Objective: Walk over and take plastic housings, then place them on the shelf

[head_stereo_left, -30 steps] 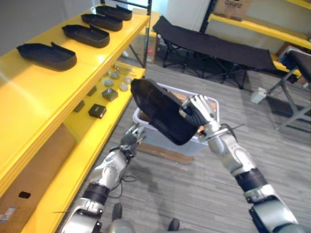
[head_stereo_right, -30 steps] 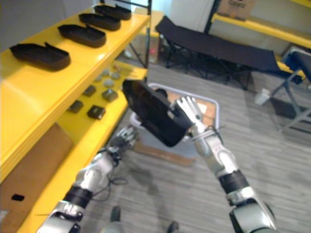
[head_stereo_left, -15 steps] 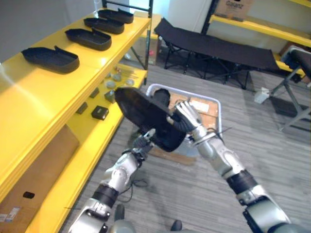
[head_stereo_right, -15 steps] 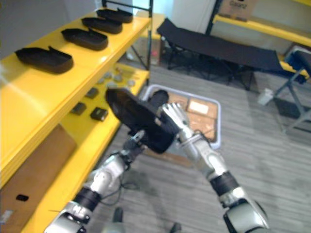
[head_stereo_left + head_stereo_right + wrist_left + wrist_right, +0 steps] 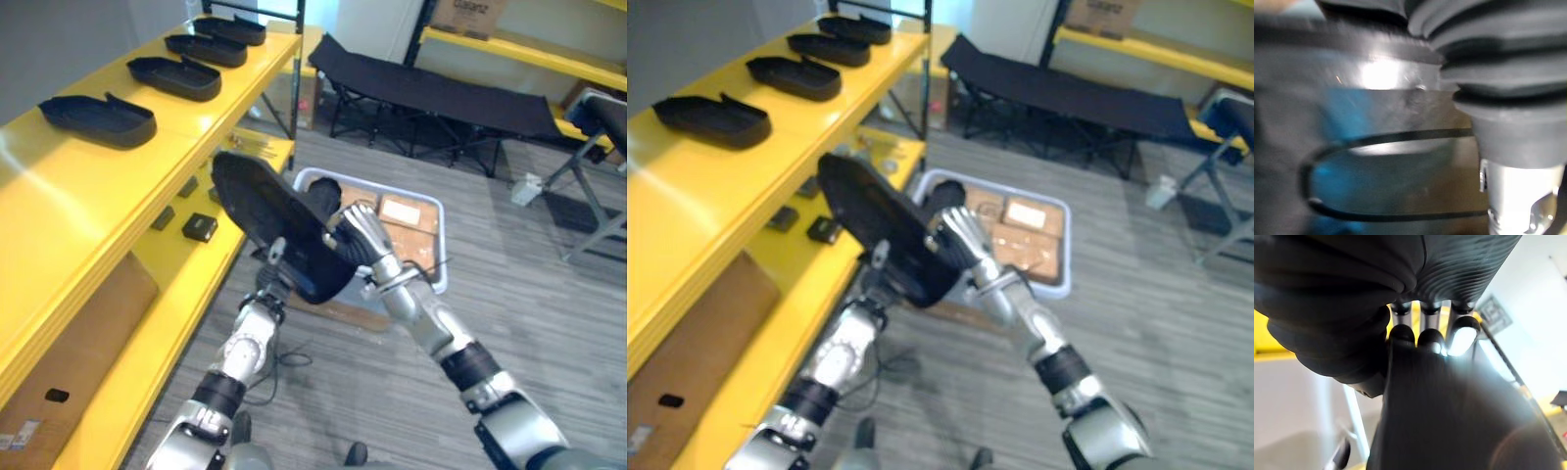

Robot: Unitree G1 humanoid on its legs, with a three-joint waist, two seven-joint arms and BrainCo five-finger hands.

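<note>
A long black plastic housing hangs tilted in the air beside the yellow shelf. My right hand is shut on its lower end, and its fingers press the dark shell in the right wrist view. My left hand reaches up from below, with a straight finger against the housing's underside. Its dark ribbed cover shows in the left wrist view. Several more black housings lie in a row on the top shelf, the nearest one left of the held one.
A pale bin with cardboard boxes stands on the floor behind my hands. Small dark parts lie on the lower shelf board. A black folding cot stands at the back, with another yellow rack behind it.
The right hand has carried the housing left, closer to the shelf. The left hand has risen from below the bin's edge up to the housing's underside.
</note>
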